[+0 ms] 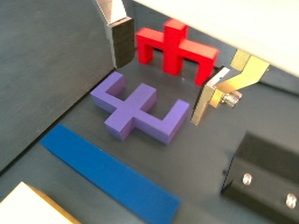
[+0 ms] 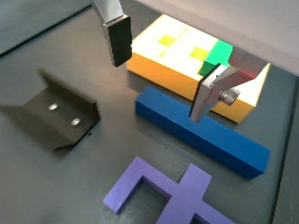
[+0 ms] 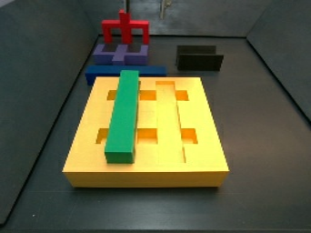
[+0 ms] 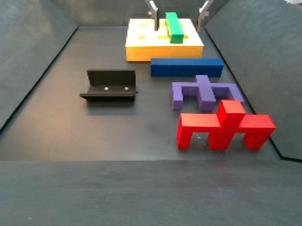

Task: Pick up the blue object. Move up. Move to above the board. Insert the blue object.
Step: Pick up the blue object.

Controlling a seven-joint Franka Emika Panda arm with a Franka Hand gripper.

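**A:** While the gripper (image 2: 163,66) hangs in the air with its jaws spread and nothing between them, where's the blue object sitting?

**B:** The blue object (image 2: 201,131) is flat on the dark floor, just beside the board (image 2: 158,73). In that wrist view it runs below the two fingers (image 2: 117,39), not touching either one. In a side view the blue object (image 4: 186,65) lies in the upper right of the frame, right below the yellow slab, long side along the board's near edge.

**A:** And the board itself?

**B:** Big yellow thing. In a side view the board (image 3: 201,150) fills the lower middle of the frame, with a green bar (image 3: 124,111) lying lengthwise in its left groove. The other grooves and square slots look open.

**A:** What else is around?

**B:** A purple notched block (image 4: 206,92) sits right of centre, near the blue bar but apart from it. A red piece (image 4: 224,126) stands lower right, just beside the purple one. The fixture (image 4: 109,86) is at centre left, well apart from the rest.

**A:** Can you see the gripper in the side views?

**B:** Barely. Just bits at the top edge above the board in one (image 4: 177,7), too small to judge from there.
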